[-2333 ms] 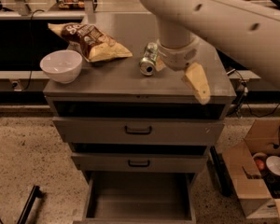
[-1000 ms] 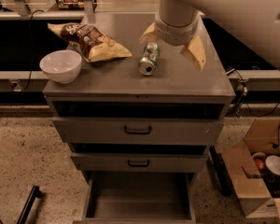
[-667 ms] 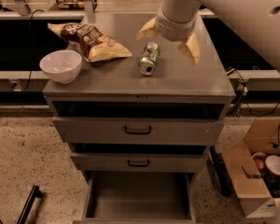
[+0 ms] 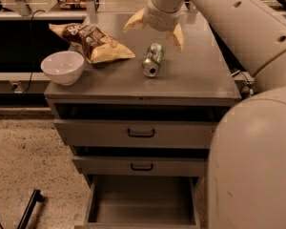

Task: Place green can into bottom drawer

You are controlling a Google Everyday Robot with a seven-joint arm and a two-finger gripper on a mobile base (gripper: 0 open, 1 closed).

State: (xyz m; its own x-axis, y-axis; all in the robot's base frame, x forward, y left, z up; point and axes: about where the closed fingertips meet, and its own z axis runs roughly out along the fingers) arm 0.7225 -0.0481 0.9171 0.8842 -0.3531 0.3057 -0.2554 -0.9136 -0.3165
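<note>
The green can (image 4: 152, 59) lies on its side on the grey cabinet top (image 4: 200, 75), its silver top facing the front edge. My gripper (image 4: 155, 29) hovers just behind and above the can, with its two yellowish fingers (image 4: 176, 36) spread wide apart and nothing between them. It does not touch the can. The bottom drawer (image 4: 142, 204) is pulled out at the foot of the cabinet, and its grey interior holds nothing.
A white bowl (image 4: 63, 67) stands at the cabinet top's front left. A chip bag (image 4: 90, 42) lies behind it, left of the can. The two upper drawers (image 4: 141, 133) are slightly ajar. My arm (image 4: 248, 37) fills the right side.
My gripper has moved from beside the can's right side up and back toward the rear of the cabinet top, its fingers still spread wide. The can has stayed lying in place.
</note>
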